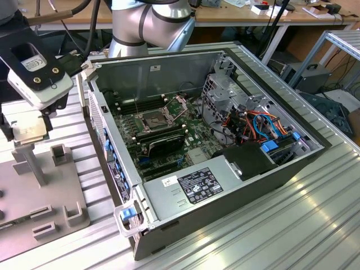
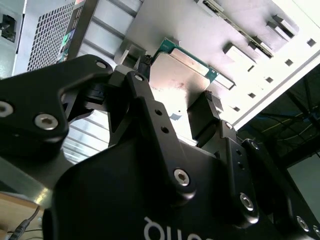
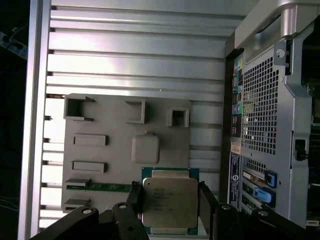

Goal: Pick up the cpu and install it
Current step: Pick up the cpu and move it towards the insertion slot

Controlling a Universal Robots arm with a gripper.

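With so thin a part the grip should, I judge, bear only on the board's edges and stay level, firm enough not to let it tip yet never pressing the underside contacts. The fingers [image 3: 134, 197] of the gripper [image 2: 178, 82] are closed to about the chip's width, one on each of two opposite edges of the cpu [image 3: 170, 202], grasping it flat with the metal lid facing the wrist. In the first wrist view the square post [image 3: 145, 149] of the grey fixture plate [image 3: 115, 130] shows bare, so the chip seems lifted just clear of it. In the exterior view the cpu sits at the exterior view's left, well apart from the socket [image 1: 153, 118] inside the open computer case [image 1: 169, 73] on the ribbed table [image 1: 315, 214].
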